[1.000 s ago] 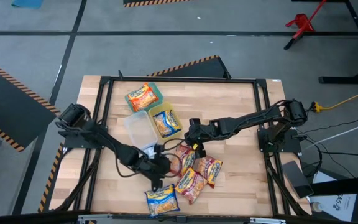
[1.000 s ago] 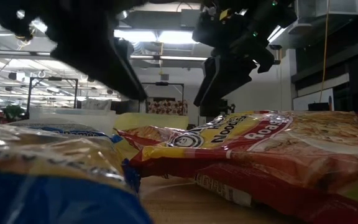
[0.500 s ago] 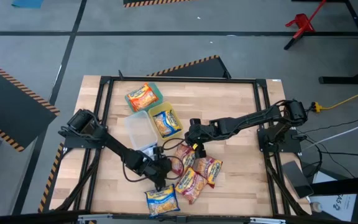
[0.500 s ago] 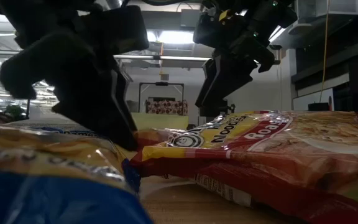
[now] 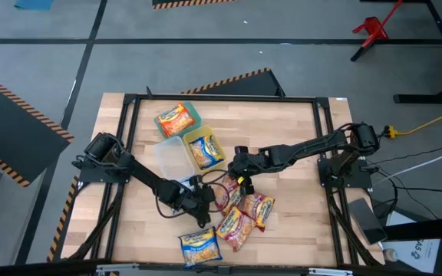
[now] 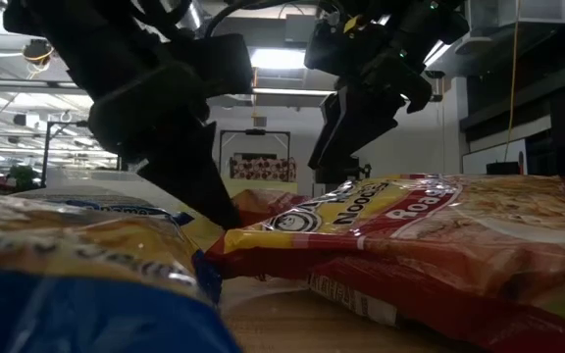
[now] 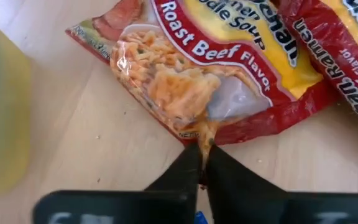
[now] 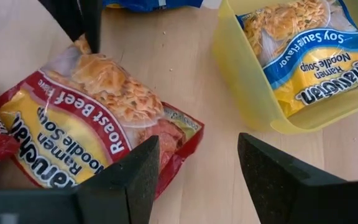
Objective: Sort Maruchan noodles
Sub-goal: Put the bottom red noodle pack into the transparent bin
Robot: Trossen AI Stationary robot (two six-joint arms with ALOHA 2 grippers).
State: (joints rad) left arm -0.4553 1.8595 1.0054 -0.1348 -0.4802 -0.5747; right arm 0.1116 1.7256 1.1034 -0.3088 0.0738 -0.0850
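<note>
Wooden tabletop, seen from above: bottom centre, a blue crinkly ramen packet (image 5: 199,245) and red-brown ones wait unsorted. Left gripper (image 5: 206,215) pinches a red-brown "Roast Beef Flavor" packet's (image 7: 204,68) corner; right gripper (image 5: 240,178) hovers, fingers spread. Beyond — a yellow plastic tub (image 8: 278,81) holds "Maruchan Soy Sauce"; a green tub (image 5: 192,113) holds an orange packet (image 5: 174,119).

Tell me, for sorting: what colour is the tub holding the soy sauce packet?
Yellow tub; right wrist view.

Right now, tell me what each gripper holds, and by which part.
The left gripper pinches the Roast Beef packet by the crimped edge of its clear end. The right gripper holds nothing, jaws open.
</note>
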